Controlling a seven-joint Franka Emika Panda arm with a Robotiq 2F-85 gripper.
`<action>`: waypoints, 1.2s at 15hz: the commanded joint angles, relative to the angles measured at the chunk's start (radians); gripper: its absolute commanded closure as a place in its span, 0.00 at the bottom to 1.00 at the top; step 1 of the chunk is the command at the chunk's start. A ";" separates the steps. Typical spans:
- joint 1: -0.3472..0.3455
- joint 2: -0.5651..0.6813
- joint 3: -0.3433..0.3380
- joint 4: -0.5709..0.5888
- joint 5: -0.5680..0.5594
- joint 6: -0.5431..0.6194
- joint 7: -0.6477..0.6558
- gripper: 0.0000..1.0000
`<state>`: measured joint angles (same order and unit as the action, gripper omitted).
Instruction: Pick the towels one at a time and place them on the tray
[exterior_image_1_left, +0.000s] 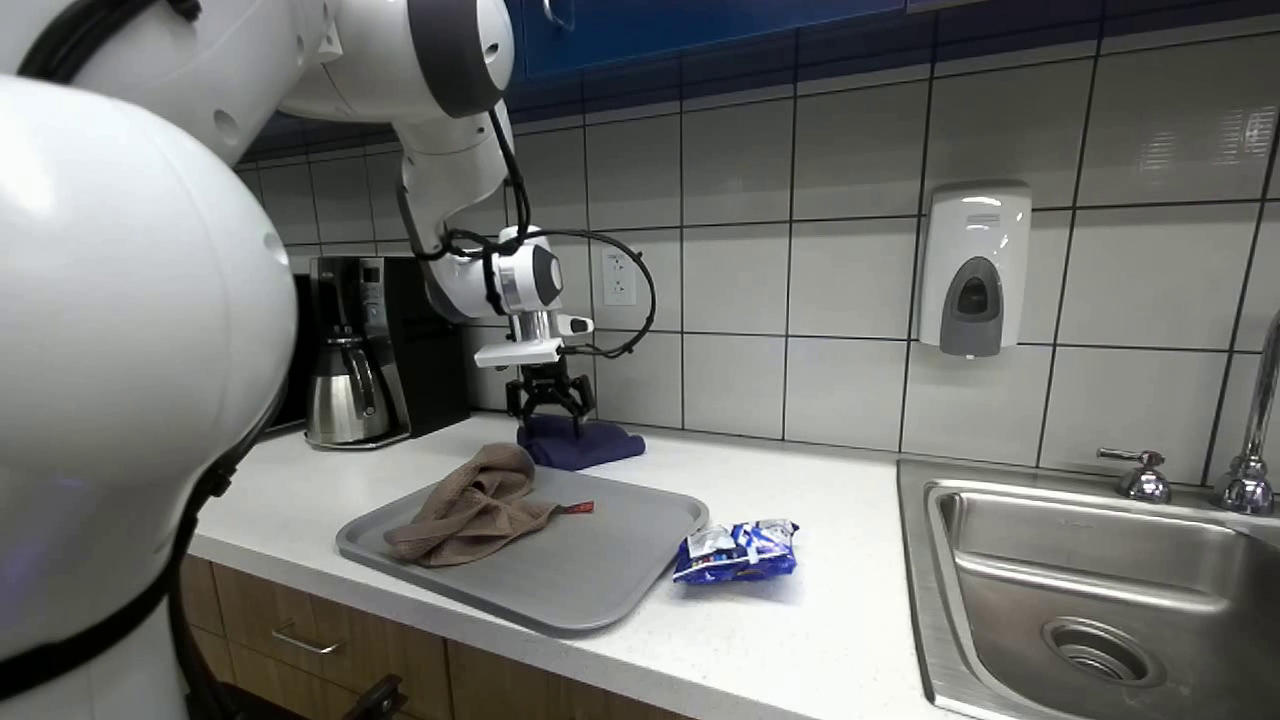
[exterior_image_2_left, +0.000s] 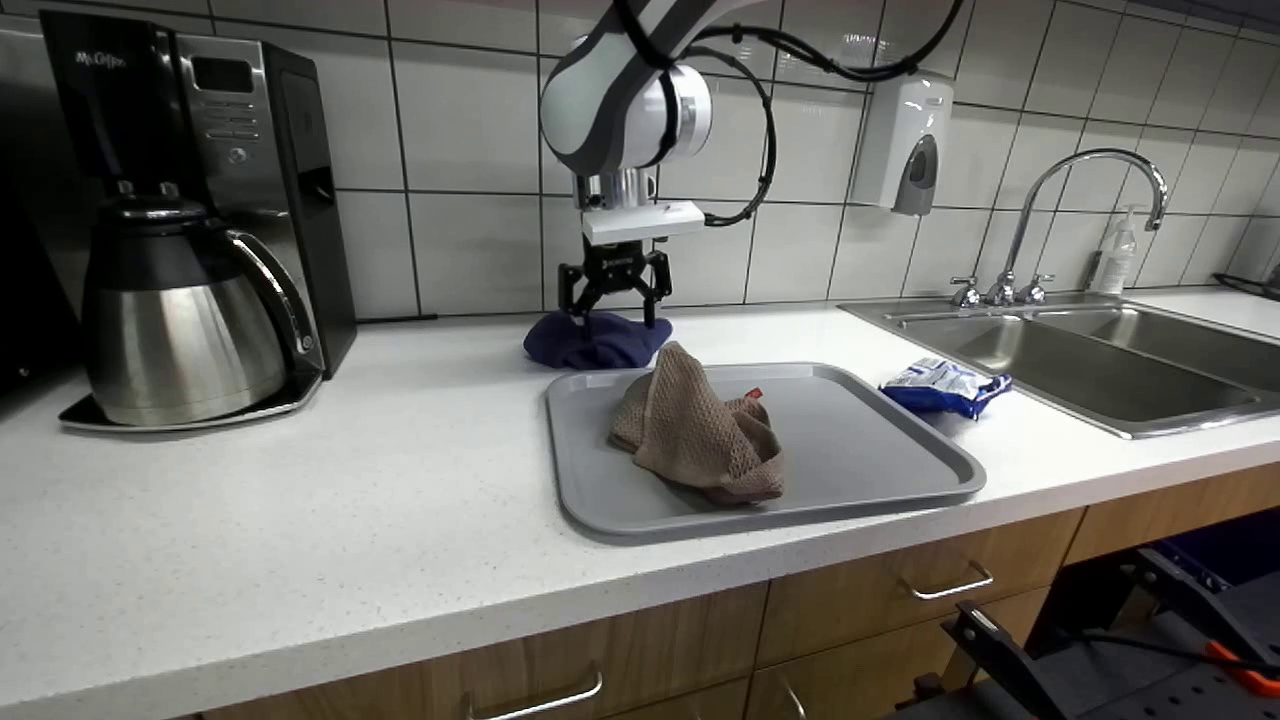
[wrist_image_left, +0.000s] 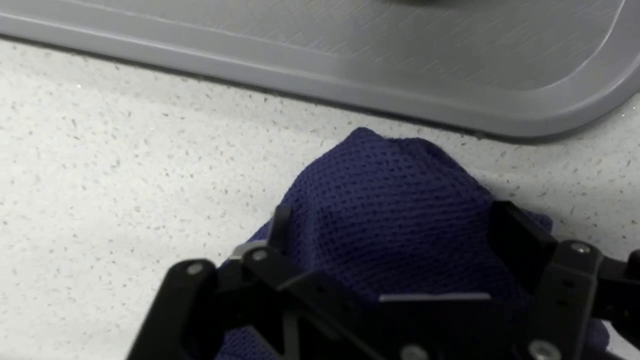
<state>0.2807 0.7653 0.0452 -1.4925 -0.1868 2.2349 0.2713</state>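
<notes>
A dark purple towel (exterior_image_1_left: 575, 444) lies bunched on the counter behind the tray. It also shows in an exterior view (exterior_image_2_left: 600, 342) and fills the lower middle of the wrist view (wrist_image_left: 395, 200). My gripper (exterior_image_1_left: 550, 420) points down over it, also seen in an exterior view (exterior_image_2_left: 617, 322). In the wrist view the gripper (wrist_image_left: 395, 232) is open, its fingers wide apart on either side of the towel's raised part. A brown towel (exterior_image_1_left: 480, 510) lies crumpled on the grey tray (exterior_image_1_left: 620, 540), with a small red tag. The brown towel shows in both exterior views (exterior_image_2_left: 700, 430).
A blue and white packet (exterior_image_1_left: 740, 552) lies beside the tray, towards the sink (exterior_image_1_left: 930, 600). A coffee maker (exterior_image_2_left: 200, 300) stands on the counter on the far side from the sink. The tiled wall (exterior_image_1_left: 740, 380) is close behind the gripper. A soap dispenser (exterior_image_1_left: 975, 270) hangs there.
</notes>
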 joint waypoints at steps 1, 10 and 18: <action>0.013 0.006 -0.025 0.001 0.025 0.009 0.068 0.00; 0.026 0.082 -0.043 0.046 0.025 0.008 0.114 0.00; 0.027 0.108 -0.050 0.085 0.020 0.004 0.109 0.35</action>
<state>0.2938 0.8454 0.0131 -1.4532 -0.1768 2.2460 0.3681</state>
